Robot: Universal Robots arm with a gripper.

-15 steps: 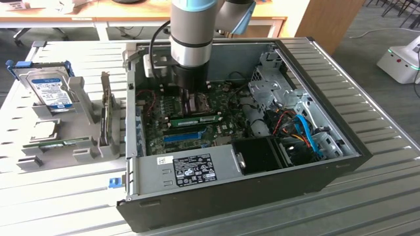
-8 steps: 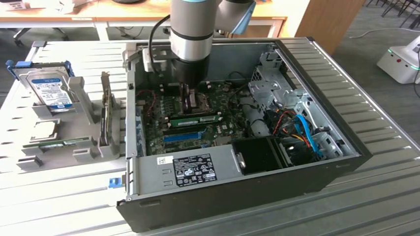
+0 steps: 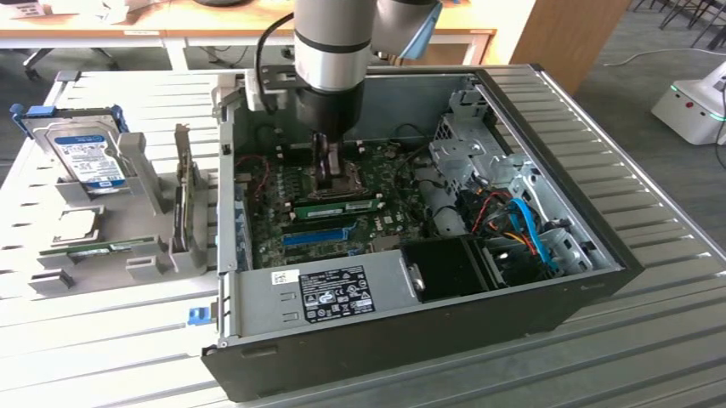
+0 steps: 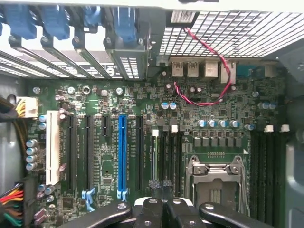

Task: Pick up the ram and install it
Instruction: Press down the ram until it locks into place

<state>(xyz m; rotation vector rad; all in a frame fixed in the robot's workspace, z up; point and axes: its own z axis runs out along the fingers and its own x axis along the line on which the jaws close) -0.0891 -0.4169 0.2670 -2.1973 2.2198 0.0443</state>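
We list, nearest first in the exterior view, the open computer case [image 3: 397, 340] lying on its side on the ribbed metal tabletop [image 3: 669, 340], with a white-labelled metal cover [image 3: 329, 293] along its front edge and a black fan housing [image 3: 454, 268] beside it. Behind these we note the green motherboard [image 3: 340, 221], carrying a blue expansion slot [image 3: 314, 235] and, just past it, the ram [image 3: 337, 206], a narrow green stick lying along the board in its slot, directly below the gripper [image 3: 329, 170]. We record the gripper as clenched, its black fingers [image 4: 164, 209] pressed together with nothing visibly between them; it hangs low inside the case, just above the ram, and we cannot tell whether it touches it. Through the wrist view we see the same board from above: the long blue slot [image 4: 122, 159], a white slot [image 4: 52, 149], the silver processor socket [image 4: 216, 180], and a red and black twisted wire [image 4: 213, 71] running toward the rear ports. To the exterior view's right, we log blue cables [image 3: 533, 234] in the drive bay. To the exterior view's left, outside the case, a grey holder [image 3: 102, 212] carries a silver hard drive [image 3: 91, 157] with a blue label. Farthest back stands a wooden desk [image 3: 136, 25].
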